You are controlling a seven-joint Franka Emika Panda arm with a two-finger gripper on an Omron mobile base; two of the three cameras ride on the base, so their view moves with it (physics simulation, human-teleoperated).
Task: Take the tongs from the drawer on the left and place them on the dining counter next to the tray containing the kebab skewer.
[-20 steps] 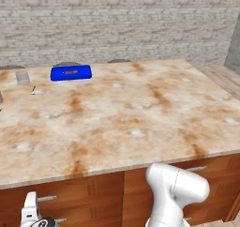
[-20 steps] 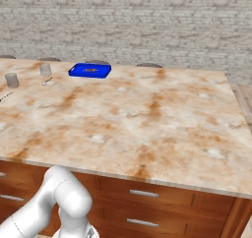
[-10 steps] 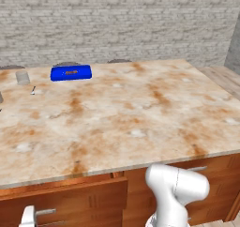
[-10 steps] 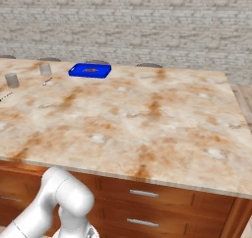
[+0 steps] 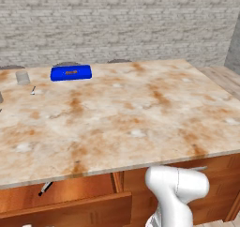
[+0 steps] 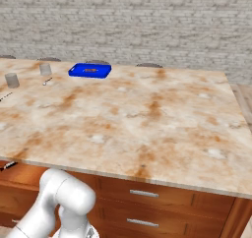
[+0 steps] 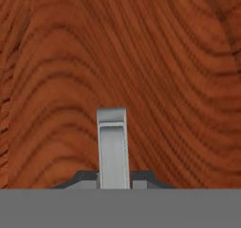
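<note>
The drawer (image 5: 70, 208) under the left of the dining counter (image 5: 122, 113) stands partly pulled out, showing its orange-brown inside. In it lie the tongs (image 5: 45, 188), of which a thin grey arm and black end show; the rest is hidden under the counter's edge. The black end also peeks out in the right base view, tongs (image 6: 6, 166). In the hand view my gripper (image 7: 113, 177) is shut on the drawer's silver bar handle (image 7: 112, 144), close against the wooden front. The blue tray (image 5: 71, 72) with the kebab skewer (image 5: 71, 72) sits at the counter's far left.
Small grey cups (image 5: 22, 76) and a tiny silver utensil (image 5: 33, 90) stand left of the tray. Shut drawers with silver handles (image 6: 143, 193) run under the counter's right part. A brick wall rises behind the counter.
The drawer has slid out toward me, pulled by the gripper, and its inside with the tongs' end has come into sight. The hand has dropped below the left base view's edge.
</note>
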